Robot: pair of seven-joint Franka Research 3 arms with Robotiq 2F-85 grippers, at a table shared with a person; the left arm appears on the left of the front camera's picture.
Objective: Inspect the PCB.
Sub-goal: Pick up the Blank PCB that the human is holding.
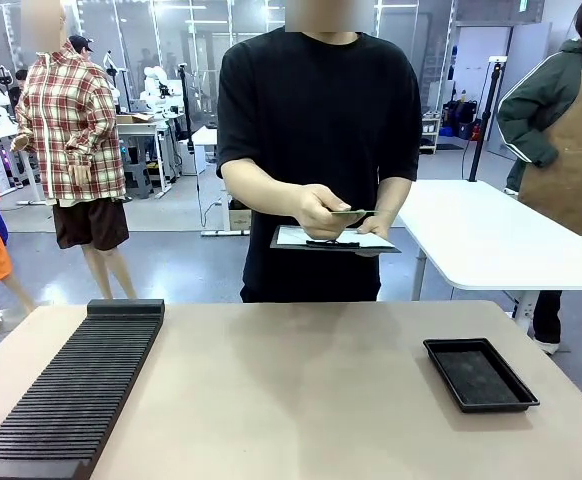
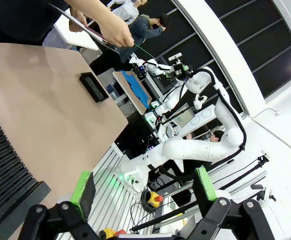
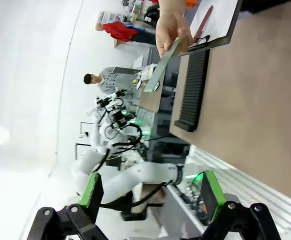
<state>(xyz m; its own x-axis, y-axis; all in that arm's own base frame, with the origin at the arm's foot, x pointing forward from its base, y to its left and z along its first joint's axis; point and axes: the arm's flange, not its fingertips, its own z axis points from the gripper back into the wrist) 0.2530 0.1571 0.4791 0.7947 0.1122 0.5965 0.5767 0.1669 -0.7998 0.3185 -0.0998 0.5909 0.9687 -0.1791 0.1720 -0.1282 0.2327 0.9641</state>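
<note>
PCB (image 1: 353, 212) is in the person's hand (image 1: 321, 210), across the table (image 1: 301, 400) from both of your grippers and well apart from them. It is held edge-on just above a dark clipboard (image 1: 333, 240) with white paper, which the person also holds. In your right wrist view, your right gripper (image 3: 150, 189) has its jaws spread wide, with the green pads (image 3: 91, 190) far apart and nothing between them or against them. Far ahead of those fingers the green board hangs tilted from the person's fingertips, just beside the clipboard's edge and beyond the far end of the black slotted rack (image 3: 193, 85). Your left gripper (image 2: 144, 186) is likewise wide open and empty, by the table's edge. Ahead of it the shallow black tray (image 2: 93, 86) lies on the tabletop. Farther on, the person's hand pinches the board, which shows from there as a thin green line. The rack lies on the table close beside that gripper. Neither gripper touches the board, the tray or the rack.
</note>
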